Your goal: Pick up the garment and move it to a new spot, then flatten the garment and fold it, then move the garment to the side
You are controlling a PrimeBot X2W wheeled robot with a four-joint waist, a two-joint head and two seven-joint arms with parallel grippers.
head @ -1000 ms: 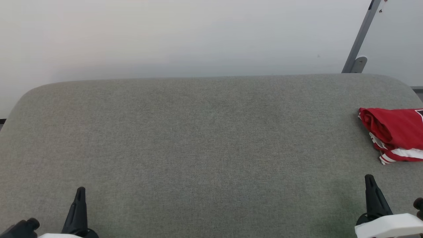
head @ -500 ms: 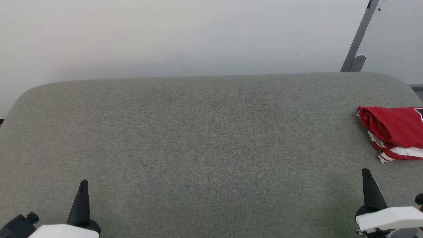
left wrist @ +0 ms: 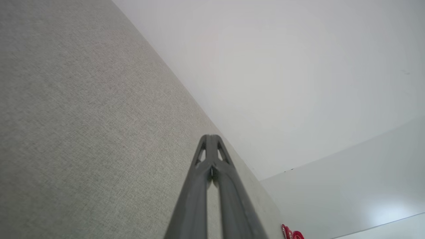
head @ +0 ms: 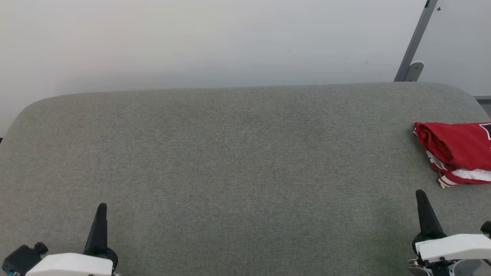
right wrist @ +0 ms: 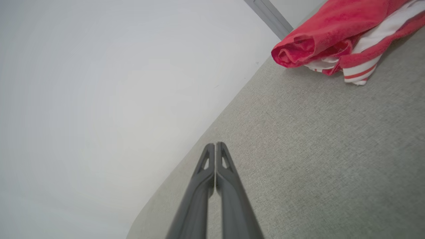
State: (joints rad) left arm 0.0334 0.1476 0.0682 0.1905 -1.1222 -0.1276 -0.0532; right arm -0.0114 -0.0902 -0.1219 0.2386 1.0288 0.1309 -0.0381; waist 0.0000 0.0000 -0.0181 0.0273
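– While both claws rest at the bottom of the head view, where is the shirt (head: 456,151)?

– At the right edge of the frame, about mid-height and partly cut off by it. It lies in a loosely folded bundle on the grey cloth-covered table (head: 238,153). Red fabric is on top, and white with red stripes peeks out underneath. In the right wrist view it sits in the upper right corner.

– And the claws?

– The left claw (head: 101,209) is at lower left and the right claw (head: 420,193) at lower right. Each has its two dark fingers pressed together, pinching nothing. The right one is near the shirt, below it in the frame, and clearly apart from it.

– How would the shirt handle?

– It looks thin and soft, so I judge it light and limp. It would sag when lifted and the folds could fall open. A shallow pinch might slip off the smooth cloth. The rolled red edge on its left side stands up from the table and seems the best hold, taking all layers at once.
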